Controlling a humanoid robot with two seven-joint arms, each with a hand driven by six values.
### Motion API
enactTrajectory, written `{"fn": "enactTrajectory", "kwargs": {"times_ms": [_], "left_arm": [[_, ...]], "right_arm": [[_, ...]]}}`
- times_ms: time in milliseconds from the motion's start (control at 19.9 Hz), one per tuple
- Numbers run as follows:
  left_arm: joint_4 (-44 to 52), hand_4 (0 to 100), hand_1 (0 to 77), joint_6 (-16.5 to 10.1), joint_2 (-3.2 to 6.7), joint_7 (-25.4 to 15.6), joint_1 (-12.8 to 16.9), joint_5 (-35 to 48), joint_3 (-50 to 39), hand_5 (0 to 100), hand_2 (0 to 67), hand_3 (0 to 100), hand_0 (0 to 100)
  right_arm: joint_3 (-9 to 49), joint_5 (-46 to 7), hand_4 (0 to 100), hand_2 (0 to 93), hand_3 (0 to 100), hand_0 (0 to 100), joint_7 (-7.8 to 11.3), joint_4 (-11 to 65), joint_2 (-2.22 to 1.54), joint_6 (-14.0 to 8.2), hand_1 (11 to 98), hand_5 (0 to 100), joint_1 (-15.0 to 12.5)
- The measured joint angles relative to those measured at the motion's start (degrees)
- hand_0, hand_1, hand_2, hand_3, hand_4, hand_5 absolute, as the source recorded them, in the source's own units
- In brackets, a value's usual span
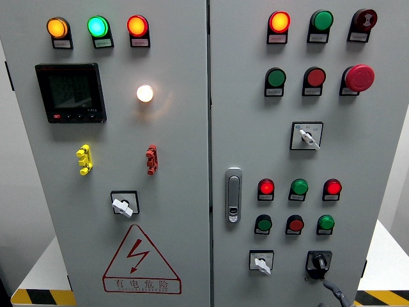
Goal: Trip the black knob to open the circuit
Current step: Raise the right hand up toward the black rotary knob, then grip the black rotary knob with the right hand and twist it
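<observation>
The black knob point(317, 262) sits on its square plate at the lower right of the right cabinet door point(377, 147), its pointer turned up and to the right. A thin grey part of my right hand point(333, 291) rises from the bottom edge and ends just below the knob's plate. It does not touch the knob yet. Most of that hand is cut off by the frame. My left hand does not show.
A white selector switch point(261, 263) is left of the knob, another point(307, 136) higher up, and a third point(123, 204) on the left door. Rows of red and green lamps and buttons point(298, 187) fill the right door. A door handle point(234, 195) sits by the seam.
</observation>
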Motion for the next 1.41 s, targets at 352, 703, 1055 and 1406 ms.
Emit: {"fn": "enactTrajectory", "kwargs": {"times_ms": [352,703,1055,1406], "left_arm": [[0.0,7,3.2,0.0,-0.04,0.0,0.0,0.0,0.0,2,12.9,21,0],[0.0,7,3.4,0.0,-0.04,0.0,0.0,0.0,0.0,2,12.9,21,0],[0.0,7,3.4,0.0,-0.04,0.0,0.0,0.0,0.0,2,12.9,21,0],[0.0,7,3.2,0.0,-0.04,0.0,0.0,0.0,0.0,2,12.9,21,0]], "right_arm": [[0.2,0.0,91,2.5,87,100,-0.08,-1.6,0.28,0.0,67.9,100,1.7],[0.9,0.1,91,2.5,86,100,-0.08,-3.0,0.31,-0.1,67.9,100,1.9],[0.9,0.1,91,2.6,87,100,-0.36,-3.0,0.33,-0.1,65.7,100,3.2],[0.5,0.3,92,2.9,87,100,-1.3,-2.1,0.56,-0.1,64.8,100,3.5]]}}
